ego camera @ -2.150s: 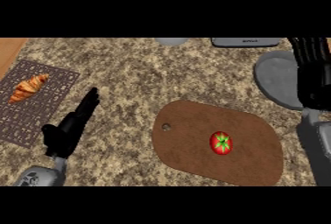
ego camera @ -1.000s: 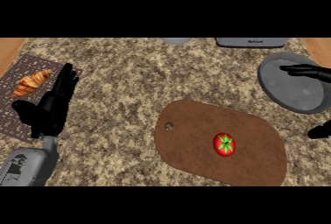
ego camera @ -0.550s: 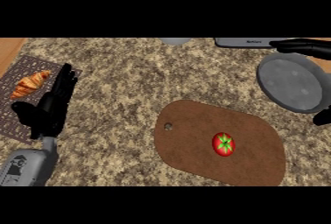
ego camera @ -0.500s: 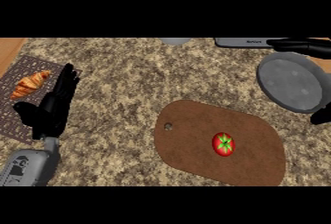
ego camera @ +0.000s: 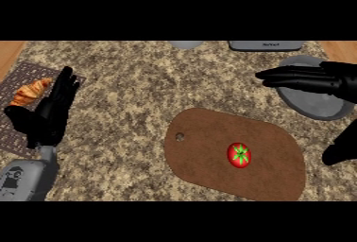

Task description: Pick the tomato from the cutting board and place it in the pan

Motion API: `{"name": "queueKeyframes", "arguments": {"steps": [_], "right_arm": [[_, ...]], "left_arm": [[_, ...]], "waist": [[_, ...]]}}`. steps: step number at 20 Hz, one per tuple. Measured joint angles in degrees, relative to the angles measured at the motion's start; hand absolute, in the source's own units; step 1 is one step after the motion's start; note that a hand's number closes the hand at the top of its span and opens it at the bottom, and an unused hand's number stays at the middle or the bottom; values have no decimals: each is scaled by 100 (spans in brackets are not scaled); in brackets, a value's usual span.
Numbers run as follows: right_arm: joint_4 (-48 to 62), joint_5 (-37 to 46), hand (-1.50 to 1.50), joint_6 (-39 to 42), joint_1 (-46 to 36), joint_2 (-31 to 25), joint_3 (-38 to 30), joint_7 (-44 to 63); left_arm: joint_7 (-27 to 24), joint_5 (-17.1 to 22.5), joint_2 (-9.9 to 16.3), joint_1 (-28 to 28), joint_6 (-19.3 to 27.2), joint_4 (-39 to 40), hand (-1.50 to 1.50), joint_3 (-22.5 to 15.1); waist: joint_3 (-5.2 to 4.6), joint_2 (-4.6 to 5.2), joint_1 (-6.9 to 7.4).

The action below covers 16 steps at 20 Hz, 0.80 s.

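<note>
A red tomato [ego camera: 239, 155] with a green stem star lies on the brown cutting board [ego camera: 209, 142] at the lower right of the counter. The grey pan [ego camera: 314, 99] sits at the right edge, partly hidden. My right hand [ego camera: 317, 79] reaches in from the right, open, with straight fingers pointing left above the pan; its thumb [ego camera: 342, 146] hangs lower, right of the board. The hand is up and to the right of the tomato, apart from it. My left hand [ego camera: 49, 116] rests open at the left, fingers up, holding nothing.
A croissant [ego camera: 29, 92] lies on a dark woven mat [ego camera: 14, 137] at the left edge, partly behind my left hand. A grey appliance [ego camera: 265, 45] and a round grey object [ego camera: 185, 44] stand at the counter's far edge.
My right hand has swung in from the right edge and down, its fingers now stretched left over the pan. The left hand has moved left and up, toward the mat; the tomato and board have stayed put.
</note>
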Motion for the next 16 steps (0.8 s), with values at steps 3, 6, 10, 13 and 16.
{"name": "queueKeyframes", "arguments": {"steps": [3,6,10,13,16], "right_arm": [[-362,93,-150,75,189,176,32,255],[-646,295,-150,201,427,265,9,496],[-867,589,-150,302,698,504,-20,807],[-769,921,-150,278,669,809,-34,985],[-579,1324,-150,308,669,971,-8,988]], "left_arm": [[-87,-33,-46,125,-53,-49,0,43],[21,-82,-100,73,-56,-95,0,72],[11,-196,-194,183,-58,-202,0,80],[62,-279,-254,20,-76,-89,0,110],[57,-271,-246,-24,-186,-41,0,199]], "waist": [[1,4,11],[1,6,11],[1,9,21],[3,15,28],[2,19,41]]}}
